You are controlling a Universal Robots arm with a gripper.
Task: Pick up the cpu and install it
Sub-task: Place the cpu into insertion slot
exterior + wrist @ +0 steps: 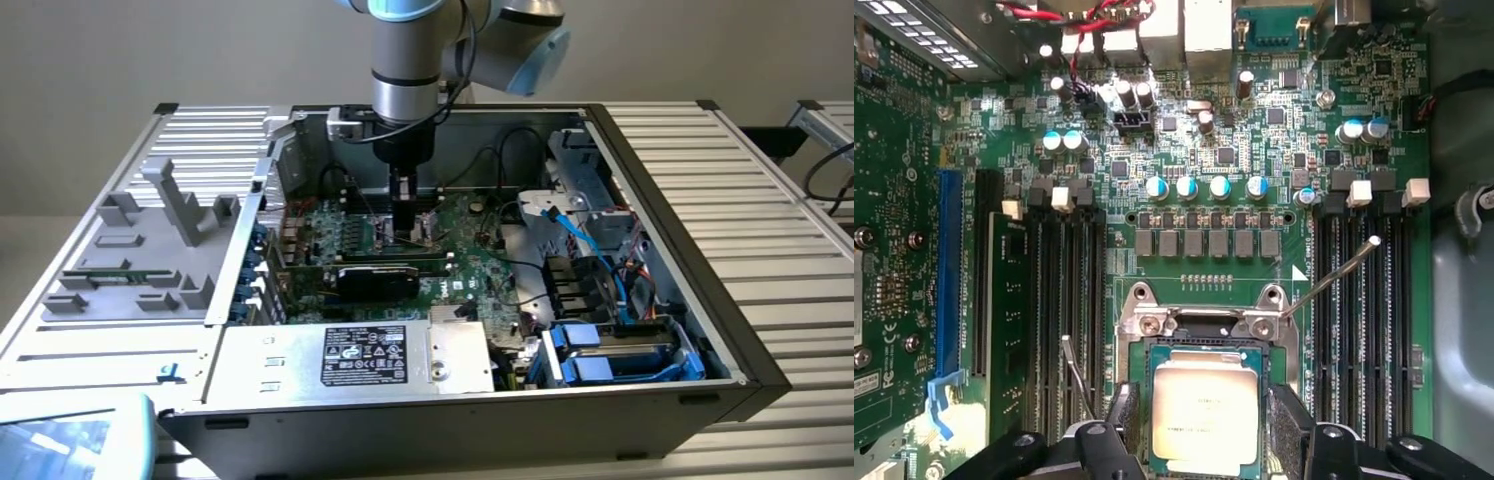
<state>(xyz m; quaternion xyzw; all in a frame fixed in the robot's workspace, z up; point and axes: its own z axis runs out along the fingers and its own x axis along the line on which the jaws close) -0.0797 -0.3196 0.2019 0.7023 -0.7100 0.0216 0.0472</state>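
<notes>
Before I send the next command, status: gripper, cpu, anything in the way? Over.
Gripper down inside the PC case, fingers open above the cpu. It sits at the open socket, seating unclear. Socket lever raised, clear of it.

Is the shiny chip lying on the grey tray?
No, the chip is down at the socket on the green board.
</notes>
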